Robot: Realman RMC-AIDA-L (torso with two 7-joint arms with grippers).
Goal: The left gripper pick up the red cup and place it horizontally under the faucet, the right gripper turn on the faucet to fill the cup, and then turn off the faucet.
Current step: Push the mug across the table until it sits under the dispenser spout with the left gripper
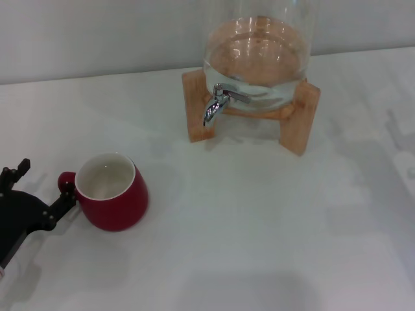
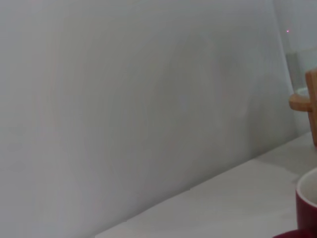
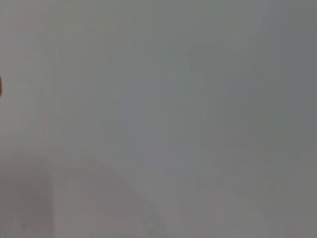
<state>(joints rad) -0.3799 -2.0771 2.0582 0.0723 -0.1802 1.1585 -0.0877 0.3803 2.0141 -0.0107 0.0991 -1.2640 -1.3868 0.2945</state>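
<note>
The red cup (image 1: 111, 191) stands upright on the white table at the left, its white inside showing and its small loop handle (image 1: 66, 183) pointing left. My left gripper (image 1: 42, 188) is at the left edge beside that handle, open; one black finger (image 1: 63, 205) lies against the cup just under the handle, the other (image 1: 21, 168) is farther left. A sliver of the cup (image 2: 308, 201) shows in the left wrist view. The chrome faucet (image 1: 216, 103) sticks out of the glass dispenser (image 1: 256, 55) at the back, well apart from the cup. My right gripper is out of view.
The dispenser holds water and rests on a wooden stand (image 1: 303, 116), a corner of which (image 2: 308, 101) shows in the left wrist view. A pale wall runs behind the table. The right wrist view shows only a plain grey surface.
</note>
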